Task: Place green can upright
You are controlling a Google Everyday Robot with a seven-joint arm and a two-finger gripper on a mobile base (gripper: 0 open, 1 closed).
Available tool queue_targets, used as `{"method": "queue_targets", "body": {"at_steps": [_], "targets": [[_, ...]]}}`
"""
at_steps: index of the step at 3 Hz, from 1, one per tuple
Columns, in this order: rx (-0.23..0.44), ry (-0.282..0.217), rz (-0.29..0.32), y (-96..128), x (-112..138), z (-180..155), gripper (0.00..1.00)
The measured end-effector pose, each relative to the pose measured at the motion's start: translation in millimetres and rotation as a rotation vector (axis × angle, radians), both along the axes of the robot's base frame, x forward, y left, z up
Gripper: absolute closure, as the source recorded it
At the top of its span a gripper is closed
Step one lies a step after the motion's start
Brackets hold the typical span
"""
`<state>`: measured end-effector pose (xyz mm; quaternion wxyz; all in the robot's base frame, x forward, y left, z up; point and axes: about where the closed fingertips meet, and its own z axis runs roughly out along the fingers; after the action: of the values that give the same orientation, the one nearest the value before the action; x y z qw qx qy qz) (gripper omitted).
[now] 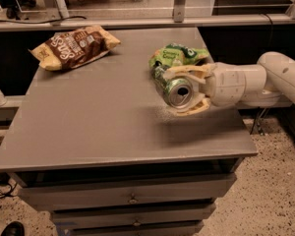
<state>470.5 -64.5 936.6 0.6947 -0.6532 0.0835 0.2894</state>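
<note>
Brown snack bag (74, 46) sits far left on the tabletop (88, 127), and over on the right the tool (176, 93) has its fingers clamped around the green can (160, 80), tipped sideways with its silver top facing near, green snack bag (179, 54) just behind.
</note>
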Motion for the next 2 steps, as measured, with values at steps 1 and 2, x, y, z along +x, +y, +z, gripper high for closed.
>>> {"method": "queue_targets", "body": {"at_steps": [1,2], "targets": [[-0.006,0.037,0.085,-6.0,-1.1,3.5,1.00],[-0.016,0.070,0.171,-4.3,-1.7,9.3,1.00]]}}
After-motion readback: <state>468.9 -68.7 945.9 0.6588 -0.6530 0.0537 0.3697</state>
